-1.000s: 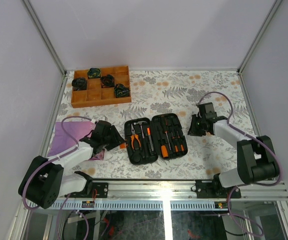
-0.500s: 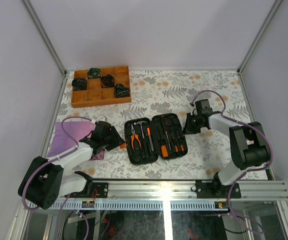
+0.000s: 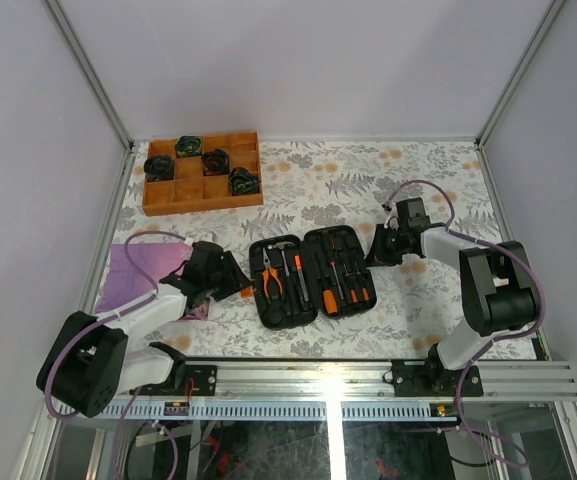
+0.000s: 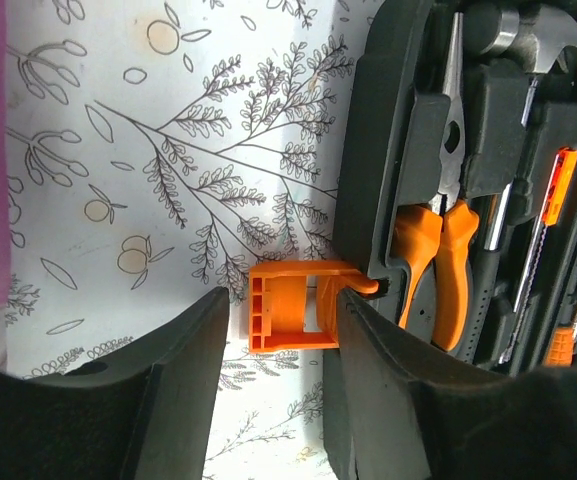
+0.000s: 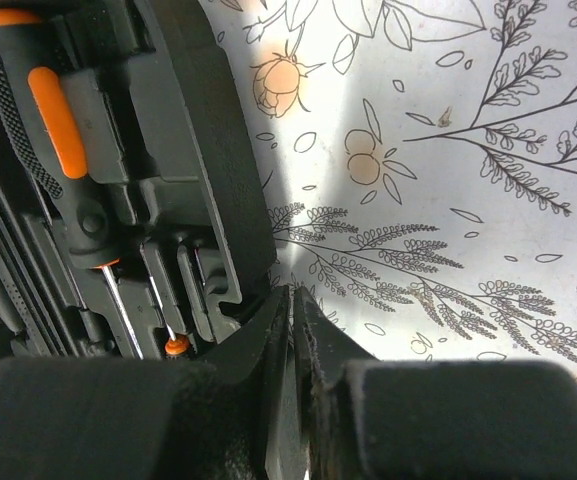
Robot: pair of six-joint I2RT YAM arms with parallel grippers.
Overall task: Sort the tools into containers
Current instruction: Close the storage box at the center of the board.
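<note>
A: Floral worktop point(image 3: 318, 190), open tool case point(image 4: 368, 150) mid-worktop. Pliers point(image 4: 438, 270) and hammer point(image 4: 533, 35) slotted, lying near-to-far.
B: Jaws?
A: Left jaws half-wide, straddling the orange latch point(image 4: 288, 308) sticking out left of the case; they're the nearer pair. Right jaws pinched nearly shut, empty, at the case's right rim.
B: Writing?
A: None readable. Closing the case looks next, I'd guess.

Case: a black moulded hard-plastic tool case point(image 4: 368, 150) lay open.
Latch: an orange plastic latch point(image 4: 293, 318) jutted from the case's left rim.
Left gripper: the left gripper point(image 4: 283, 305) straddled the latch just outside the case, jaws apart, with a gap at the finger farther from the case.
Pliers: orange-handled steel pliers point(image 4: 446, 240) sat in a slot inside the case.
Hammer: a steel claw hammer head point(image 4: 528, 40) lay inside the case, beyond the pliers' tips.
Cover: a white floral-printed table cover point(image 4: 168, 150) lay beside the case.
</note>
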